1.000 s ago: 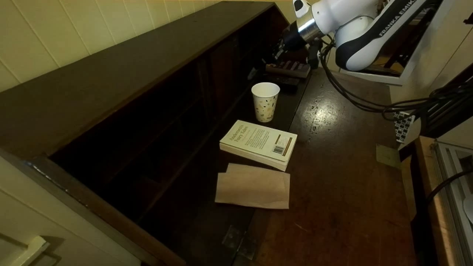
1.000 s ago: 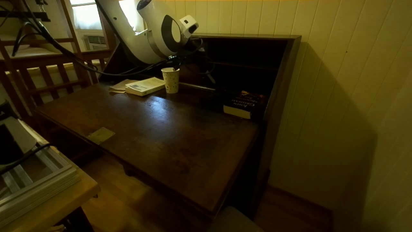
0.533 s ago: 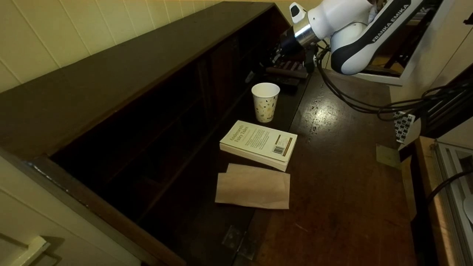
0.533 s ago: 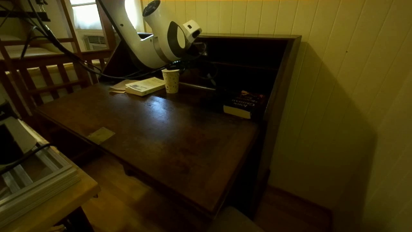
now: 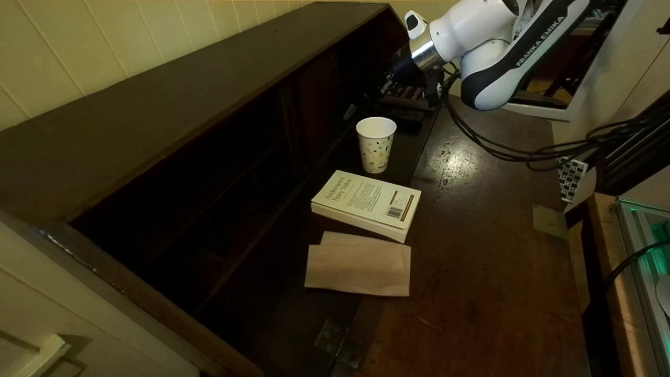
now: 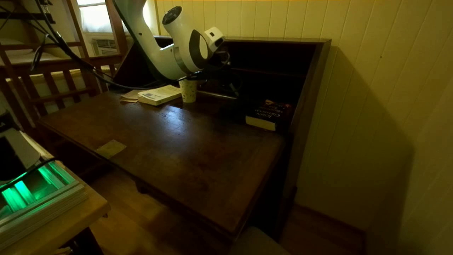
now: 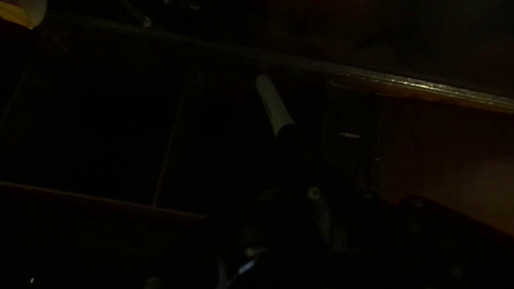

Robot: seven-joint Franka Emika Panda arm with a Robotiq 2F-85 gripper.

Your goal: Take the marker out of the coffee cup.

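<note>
The white paper coffee cup [image 5: 376, 145] with small speckles stands upright on the desk; nothing sticks out of its rim. In an exterior view the arm and cables cover the cup's top [image 6: 188, 91]. The marker [image 5: 349, 111], with a pale grey body, juts from my gripper [image 5: 373, 94], beyond the cup near the desk's cubbyholes. In the wrist view the marker [image 7: 275, 104] points up from the dark jaws [image 7: 291, 160], with its dark part running into them. My gripper is shut on it, apart from the cup. The fingers themselves are very dark.
A white book [image 5: 366, 204] and brown paper napkins [image 5: 358, 264] lie near the cup. A dark thick book [image 6: 269, 115] lies at the desk's far end. The cubbyhole unit [image 6: 276, 60] rises along the back. Cables [image 5: 497, 149] hang from the arm.
My gripper and the marker have moved down and a little closer to the cubbyholes, staying together. The cup has not moved. A green light has come on at the robot's stand.
</note>
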